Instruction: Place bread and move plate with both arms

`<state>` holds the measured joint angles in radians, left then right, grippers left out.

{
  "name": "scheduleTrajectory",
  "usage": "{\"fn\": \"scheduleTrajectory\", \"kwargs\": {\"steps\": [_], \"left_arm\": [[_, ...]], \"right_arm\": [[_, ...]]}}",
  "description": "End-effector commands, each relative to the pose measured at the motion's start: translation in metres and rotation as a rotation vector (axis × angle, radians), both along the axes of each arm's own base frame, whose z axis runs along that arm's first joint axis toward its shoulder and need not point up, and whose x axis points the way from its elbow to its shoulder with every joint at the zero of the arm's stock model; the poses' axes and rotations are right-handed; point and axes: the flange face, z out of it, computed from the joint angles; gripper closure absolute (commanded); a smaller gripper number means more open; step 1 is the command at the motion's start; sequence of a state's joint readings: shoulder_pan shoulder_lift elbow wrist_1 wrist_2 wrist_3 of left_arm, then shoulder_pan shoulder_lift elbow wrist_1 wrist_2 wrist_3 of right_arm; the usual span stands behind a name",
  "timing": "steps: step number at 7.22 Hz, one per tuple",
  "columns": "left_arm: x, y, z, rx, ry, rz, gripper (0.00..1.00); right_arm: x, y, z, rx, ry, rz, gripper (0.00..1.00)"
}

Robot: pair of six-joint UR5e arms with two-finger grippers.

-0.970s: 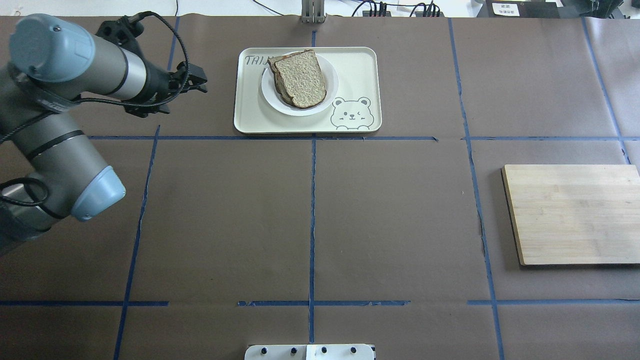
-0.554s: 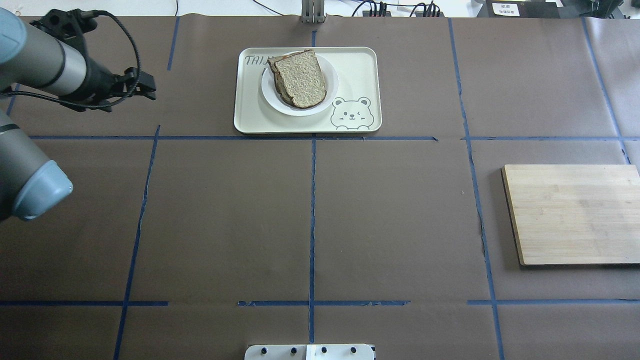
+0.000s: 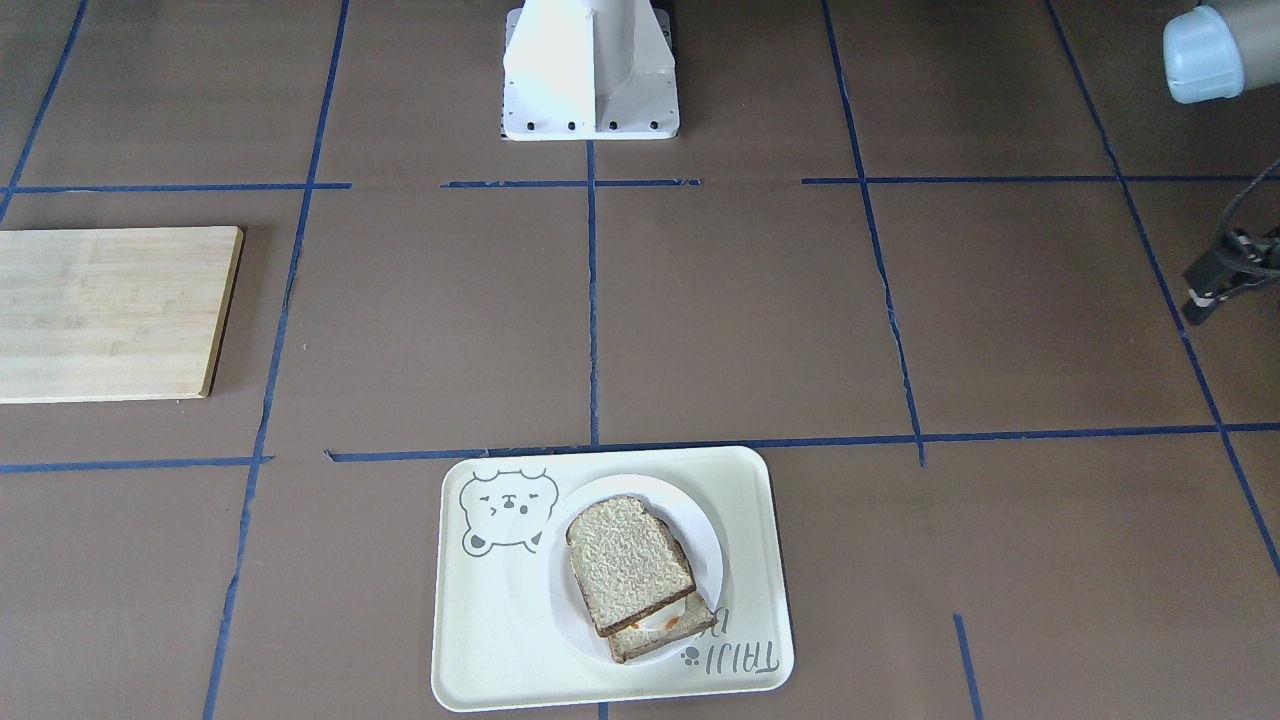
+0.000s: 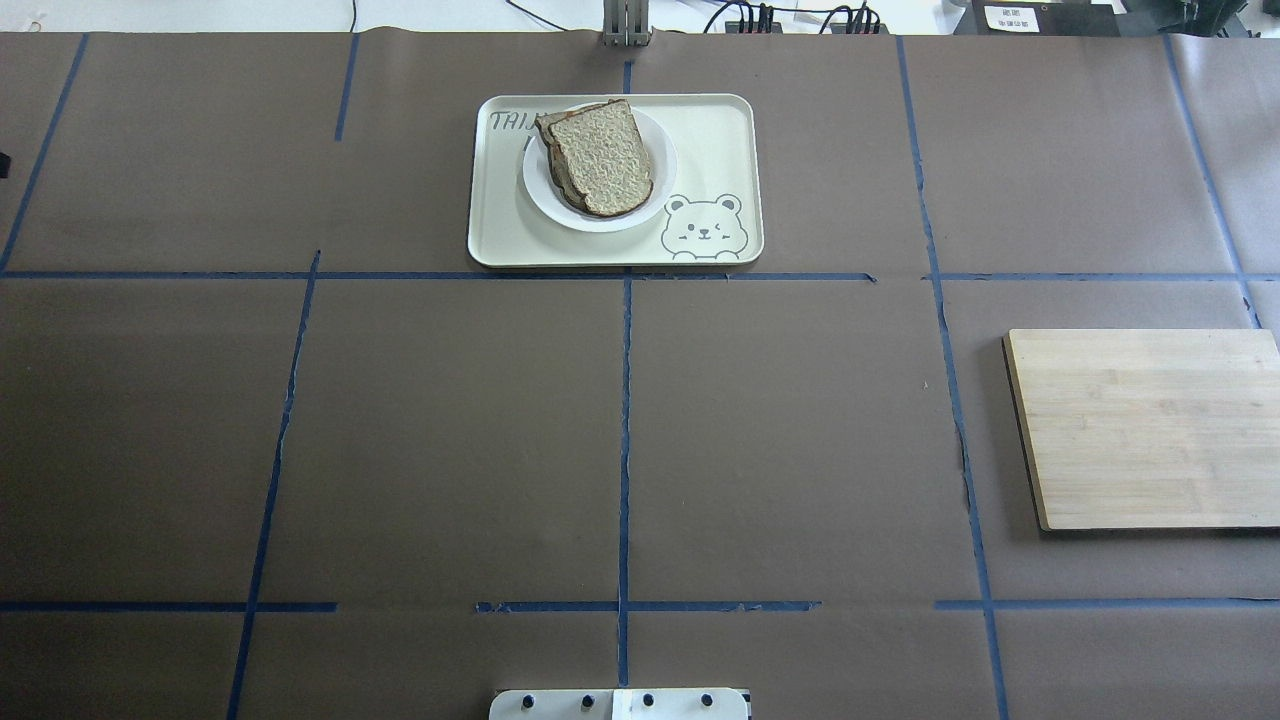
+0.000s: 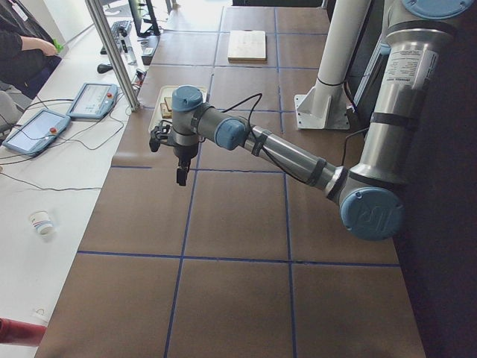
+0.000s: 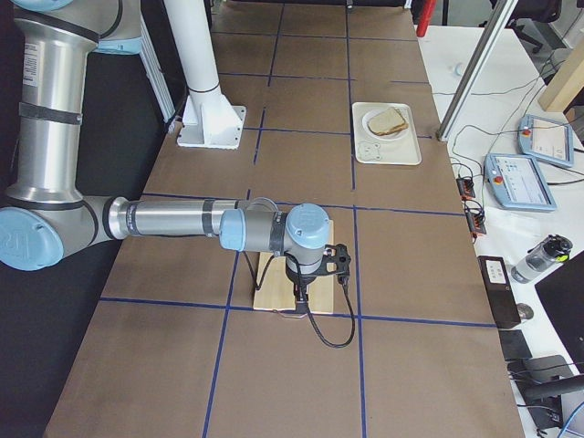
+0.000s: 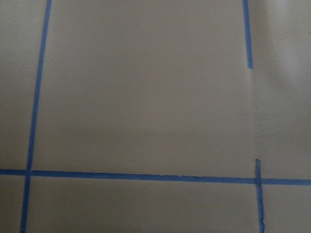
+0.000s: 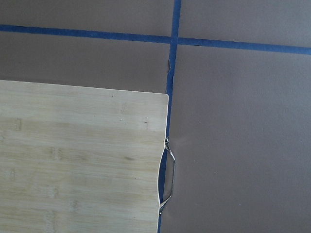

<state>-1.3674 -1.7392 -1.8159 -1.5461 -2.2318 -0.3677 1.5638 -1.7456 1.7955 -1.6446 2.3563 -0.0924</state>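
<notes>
Brown (prob paper) table (image 4: 800, 420), blue tape grid (image 4: 623, 440)

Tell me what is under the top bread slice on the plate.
Under the bread a second slice peeks out, with egg white and something orange at its edge, on the plate. Most of that filling is covered.

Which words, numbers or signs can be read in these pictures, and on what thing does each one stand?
"TAI": printed on the tray, then cut off by the plate in the overhead view; upside down in the front view, perhaps "TAIJI".
A second line under it: mostly hidden, not readable.
White label beyond the table's far edge: too small to read.
</notes>
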Motion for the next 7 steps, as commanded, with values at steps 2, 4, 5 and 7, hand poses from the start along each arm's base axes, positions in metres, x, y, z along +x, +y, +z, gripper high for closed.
{"fn": "scheduleTrajectory", "kwargs": {"steps": [2, 4, 5, 7], "left_arm": [[-0.084, -0.009, 0.104, -0.023, -0.022, 0.127, 0.0], [-0.097, 0.01, 0.16, -0.087, -0.023, 0.153, 0.0], [-0.097, 0.024, 0.189, -0.129, -0.019, 0.165, 0.0], [-0.104, 0.055, 0.233, -0.129, 0.069, 0.223, 0.0]], "right_arm": [[0.001, 0.006, 0.016, 0.032, 0.001, 0.002, 0.0], [0.0, 0.012, 0.021, 0.003, 0.0, 0.05, 0.0], [0.0, 0.004, 0.014, 0.016, -0.002, 0.05, 0.0], [0.0, 0.004, 0.015, 0.01, -0.003, 0.05, 0.0]]}}
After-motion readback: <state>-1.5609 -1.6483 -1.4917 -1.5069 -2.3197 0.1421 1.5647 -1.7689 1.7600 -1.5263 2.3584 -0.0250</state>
